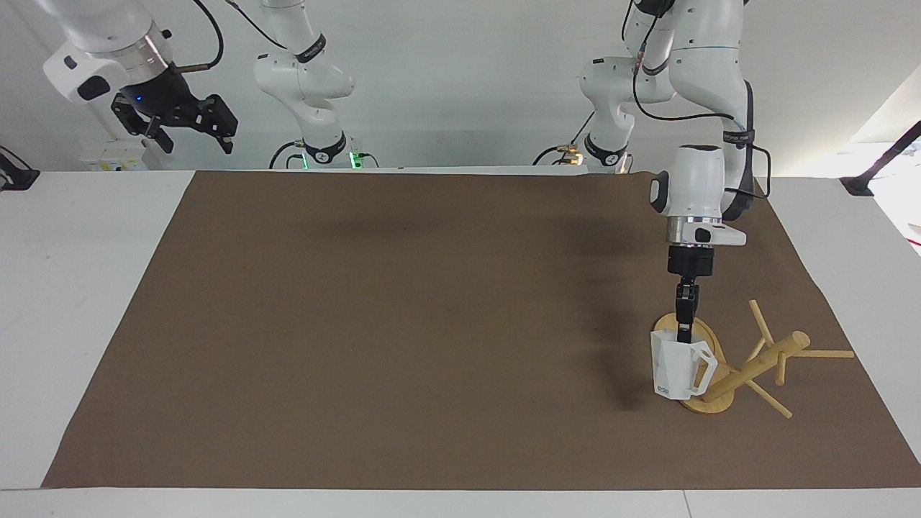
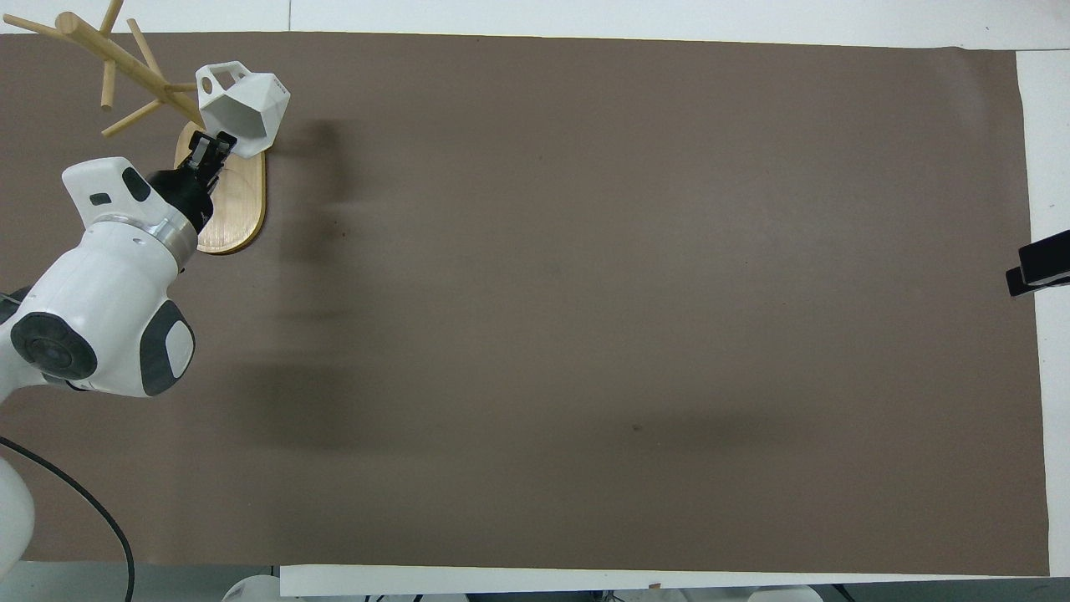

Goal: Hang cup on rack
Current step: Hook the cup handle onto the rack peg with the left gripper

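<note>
**Op A:** From my console I see the left gripper [image 1: 683,332] over the rack [image 1: 727,363], its jaws clamped on the rim of the cup [image 1: 676,370]. The cup hangs upright in the air just above the rack's oval base, its handle turned toward the central post. In the overhead view the same cup [image 2: 242,99] shows its open mouth over the end of the base farthest from the robots, with the left gripper [image 2: 207,150] coming in across the base of the rack [image 2: 238,209].

**Op B:** Any writing I can log?

**Op A:** There is a small dark mark low on the cup's side, near the bottom. I cannot read it. Nothing else carries a legible label.

**Op B:** And the rack itself?

**Op A:** It stands upright; the post rises straight up from the base with its pegs fanning outward, at the left arm's end of the table.

**Op B:** Surface and room?

**Op A:** A brown mat [image 1: 432,324] covers most of the white table [image 1: 79,288]. Past the rack toward the robots I see a plain pale wall, both arm bases and some black cabling.

**Op B:** The other arm?

**Op A:** The right gripper [image 1: 180,122] waits high above the table's edge, well apart from the rack, jaws spread apart. The overhead view catches only a dark tip of the right gripper [image 2: 1041,272].
</note>
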Controlling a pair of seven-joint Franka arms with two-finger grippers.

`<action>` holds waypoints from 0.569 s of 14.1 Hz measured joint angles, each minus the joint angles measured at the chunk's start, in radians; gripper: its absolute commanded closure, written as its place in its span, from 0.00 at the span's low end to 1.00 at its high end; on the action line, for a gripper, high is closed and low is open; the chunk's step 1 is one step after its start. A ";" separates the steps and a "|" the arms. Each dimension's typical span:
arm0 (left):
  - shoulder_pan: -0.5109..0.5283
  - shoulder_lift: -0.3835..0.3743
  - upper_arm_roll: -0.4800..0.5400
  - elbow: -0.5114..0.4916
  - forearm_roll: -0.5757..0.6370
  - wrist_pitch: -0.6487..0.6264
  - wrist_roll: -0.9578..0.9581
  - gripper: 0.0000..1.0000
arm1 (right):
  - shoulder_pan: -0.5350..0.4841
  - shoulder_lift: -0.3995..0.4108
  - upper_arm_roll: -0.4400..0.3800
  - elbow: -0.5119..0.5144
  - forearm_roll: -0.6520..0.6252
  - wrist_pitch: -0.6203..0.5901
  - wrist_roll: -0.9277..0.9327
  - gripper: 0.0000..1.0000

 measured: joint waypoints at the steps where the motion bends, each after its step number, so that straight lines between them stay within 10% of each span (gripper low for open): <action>1: 0.006 0.003 0.000 0.002 0.000 0.000 0.000 1.00 | 0.000 -0.006 -0.004 -0.008 0.000 0.000 0.000 0.00; 5: 0.041 0.009 -0.001 0.002 0.002 0.000 0.000 1.00 | 0.001 -0.018 -0.008 -0.040 0.000 0.000 0.001 0.00; 8: 0.044 0.011 -0.001 0.003 0.002 -0.001 0.000 0.39 | 0.003 -0.017 -0.007 -0.055 0.000 0.000 0.001 0.00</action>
